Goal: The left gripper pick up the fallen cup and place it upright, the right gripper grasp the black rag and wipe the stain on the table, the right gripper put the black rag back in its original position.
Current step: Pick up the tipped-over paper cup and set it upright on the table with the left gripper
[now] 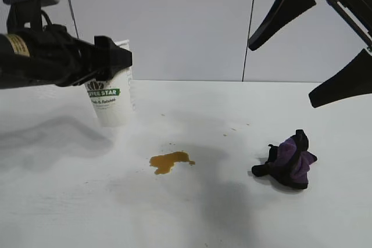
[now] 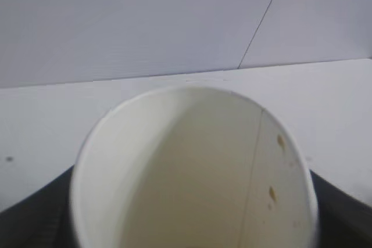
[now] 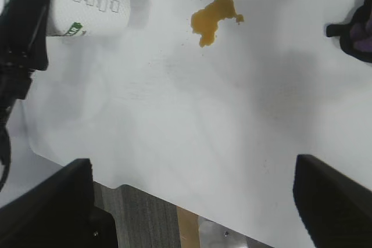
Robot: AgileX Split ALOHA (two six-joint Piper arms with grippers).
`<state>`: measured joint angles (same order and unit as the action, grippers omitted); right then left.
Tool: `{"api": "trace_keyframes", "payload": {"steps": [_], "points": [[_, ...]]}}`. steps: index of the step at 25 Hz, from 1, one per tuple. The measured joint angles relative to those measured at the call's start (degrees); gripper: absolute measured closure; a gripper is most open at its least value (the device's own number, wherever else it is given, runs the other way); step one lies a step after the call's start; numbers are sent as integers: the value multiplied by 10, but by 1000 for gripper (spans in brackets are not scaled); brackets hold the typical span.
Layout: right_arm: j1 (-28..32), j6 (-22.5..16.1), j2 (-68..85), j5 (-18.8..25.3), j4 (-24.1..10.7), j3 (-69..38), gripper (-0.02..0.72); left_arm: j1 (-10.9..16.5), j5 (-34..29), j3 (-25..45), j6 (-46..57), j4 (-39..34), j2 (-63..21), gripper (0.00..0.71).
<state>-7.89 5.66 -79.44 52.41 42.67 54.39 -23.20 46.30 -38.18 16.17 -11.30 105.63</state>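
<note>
The white cup point(image 1: 110, 101) with the green Coffee Star logo is held tilted in the air above the left of the table point(image 1: 58, 201). My left gripper point(image 1: 117, 64) comes in from the left and is shut on its upper wall. In the left wrist view the cup point(image 2: 192, 166) fills the gap, with a black finger point(image 2: 35, 216) on each side. The amber stain point(image 1: 169, 161) lies mid-table. The black and purple rag point(image 1: 289, 161) sits bunched to the right. My right gripper point(image 1: 283, 74) hangs open high above the rag, holding nothing. From the right wrist, my right gripper point(image 3: 192, 213) looks down on the stain point(image 3: 214, 18), rag point(image 3: 357, 27) and cup point(image 3: 87, 7).
Grey wall panels point(image 1: 186, 21) close off the back of the table. In the right wrist view the table's edge point(image 3: 174, 193) runs over a dark wood-grain surface point(image 3: 145, 219), and the left arm point(image 3: 20, 39) reaches over the cup.
</note>
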Motion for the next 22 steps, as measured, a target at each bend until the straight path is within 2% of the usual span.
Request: {"api": "trace_keyframes", "payload": {"steps": [4, 7, 14, 22], "points": [[0, 0, 0, 0, 0, 0, 64, 0, 76, 27, -14, 0, 34, 173], [0, 0, 0, 0, 0, 0, 64, 0, 105, 42, -29, -1, 51, 173], [0, 0, 0, 0, 0, 0, 64, 0, 112, 54, -104, -67, 54, 173], [0, 0, 0, -5, 0, 0, 64, 0, 111, 54, -118, -76, 54, 173]]}}
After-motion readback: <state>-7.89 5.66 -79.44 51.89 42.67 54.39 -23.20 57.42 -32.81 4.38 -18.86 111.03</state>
